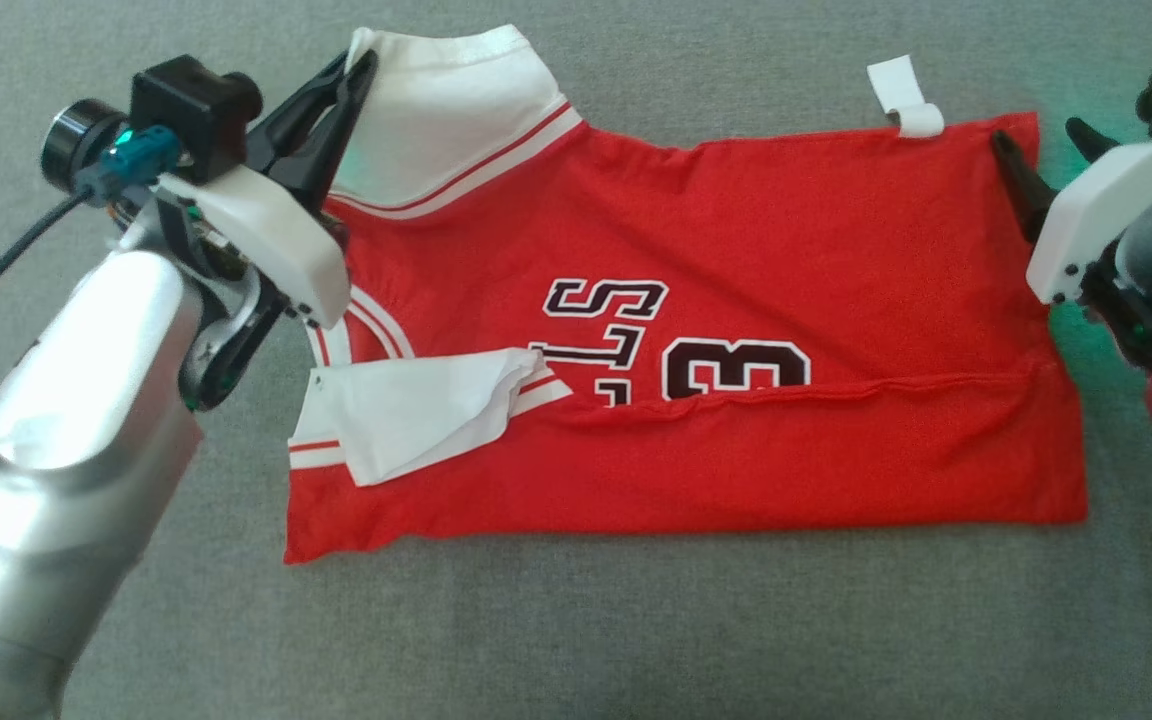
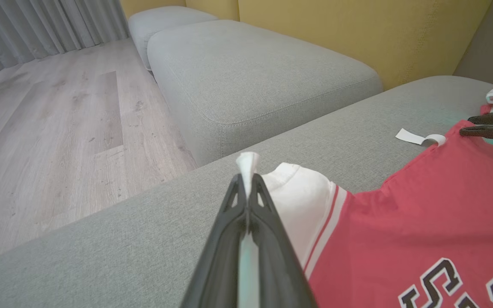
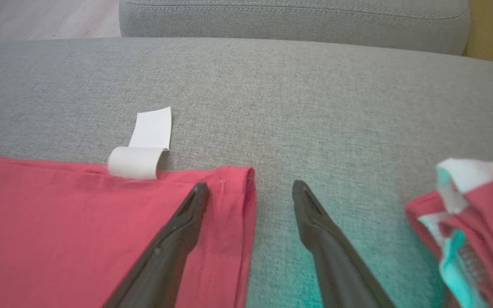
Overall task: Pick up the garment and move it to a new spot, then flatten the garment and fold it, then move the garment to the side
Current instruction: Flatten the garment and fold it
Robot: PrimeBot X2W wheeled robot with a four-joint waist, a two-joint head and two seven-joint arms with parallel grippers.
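Note:
The garment (image 1: 696, 330), a red jersey with white sleeves and dark lettering, lies spread on the grey sofa cushion (image 1: 576, 620), and its near long edge is folded over the body. My left gripper (image 1: 361, 70) is shut on the edge of the far white sleeve (image 2: 302, 196), and a tip of white cloth pokes out between its fingertips (image 2: 253, 182). My right gripper (image 3: 250, 188) stands open at the jersey's far right corner (image 3: 229, 179). One finger (image 3: 186, 218) rests over the red hem, the other over bare cushion. A white label (image 3: 144, 145) curls off the hem.
A second bunched red and white cloth (image 3: 464, 205) lies just right of my right gripper. Beyond the cushion's far edge are a grey ottoman (image 2: 246, 77), a wooden floor (image 2: 58, 128), a yellow wall (image 2: 357, 30) and a grey curtain (image 2: 37, 25).

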